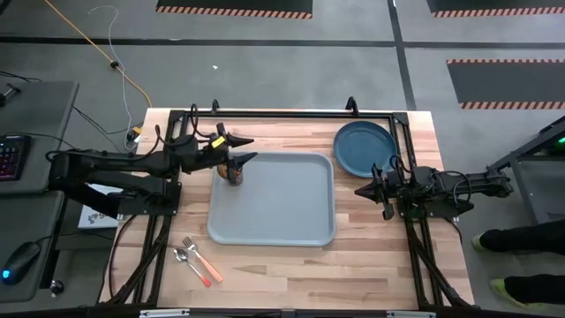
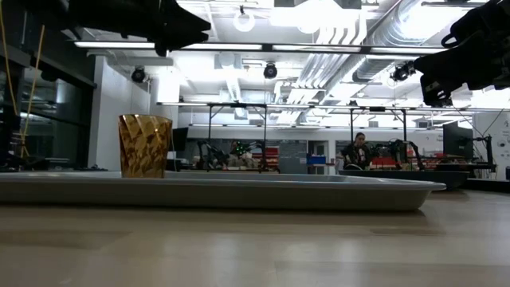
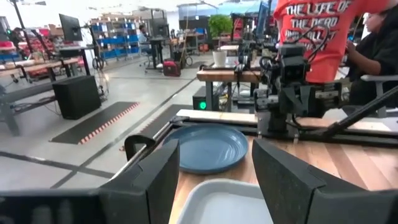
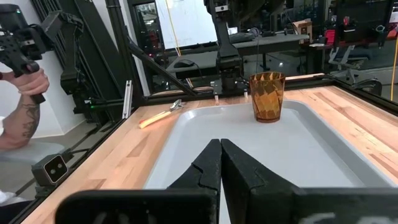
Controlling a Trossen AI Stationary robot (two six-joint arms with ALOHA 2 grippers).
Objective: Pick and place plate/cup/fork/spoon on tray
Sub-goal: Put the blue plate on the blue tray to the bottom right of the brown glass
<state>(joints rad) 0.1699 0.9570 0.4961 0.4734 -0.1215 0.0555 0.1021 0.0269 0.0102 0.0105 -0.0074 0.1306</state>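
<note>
Standing upright at the left end of the tray (image 1: 272,198), the cup (image 1: 234,175) is your one item placed; the plate (image 1: 364,147) waits on the tabletop (image 1: 371,256) just beyond the tray's far right corner, fork (image 1: 203,261) and spoon (image 1: 180,255) near the front left. Your left gripper (image 1: 241,149) hovers spread above the cup; your right gripper (image 1: 364,192), pressed together, idles beside the tray. From table height, both utensils are out of view and the plate shows beyond the tray's right end

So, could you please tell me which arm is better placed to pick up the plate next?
The right. Its tool, shut, sits just beside the plate, while the left tool, open, hovers over the cup on the tray.
</note>
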